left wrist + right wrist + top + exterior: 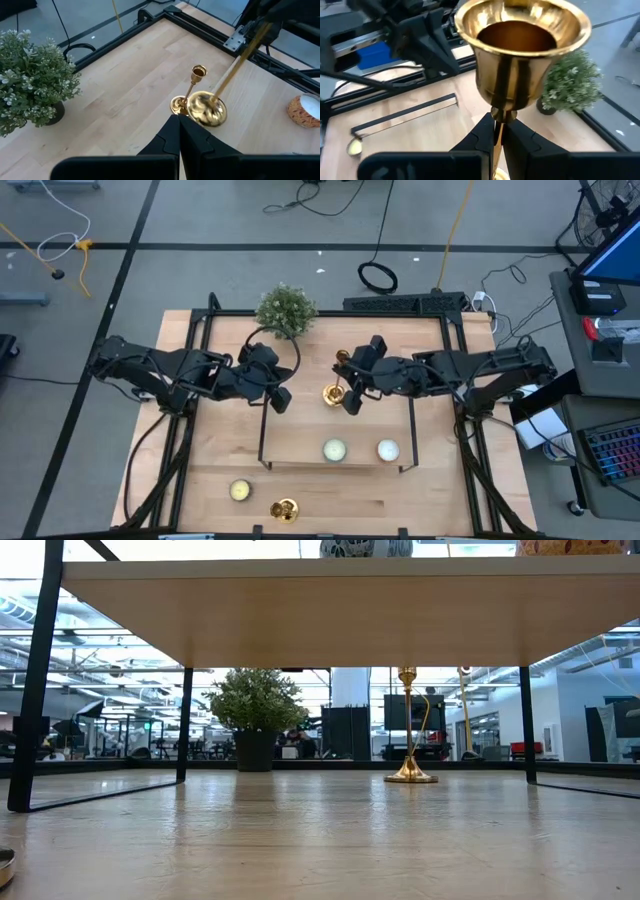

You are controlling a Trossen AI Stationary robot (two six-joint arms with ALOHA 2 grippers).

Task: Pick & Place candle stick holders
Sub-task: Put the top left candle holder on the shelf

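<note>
One gold candle stick holder [342,359] stands upright on its round base on the table, just far of the shelf; it also shows in the left wrist view [192,90] and the low view [410,730]. My right gripper [352,394] is shut on a second holder [207,107], which hangs tilted right next to the standing one. A third holder [285,509] sits by the table's near edge. My left gripper [281,397] hovers shut and empty to the left of the held holder. My right gripper pinches the holder's thin stem [498,125] between its two fingers, just below the top cup [522,45]. The fingers come from the table's right, slanting slightly down, and lie across the stem. The holder is tilted, its flared base [207,107] the lower end, toward my left gripper.
A low wooden shelf on black legs [300,442] stands in the near middle and carries two round candles [334,450] [387,449]. A third candle [240,491] lies on the table near the front. A bushy green plant [286,310] stands at the far middle.
</note>
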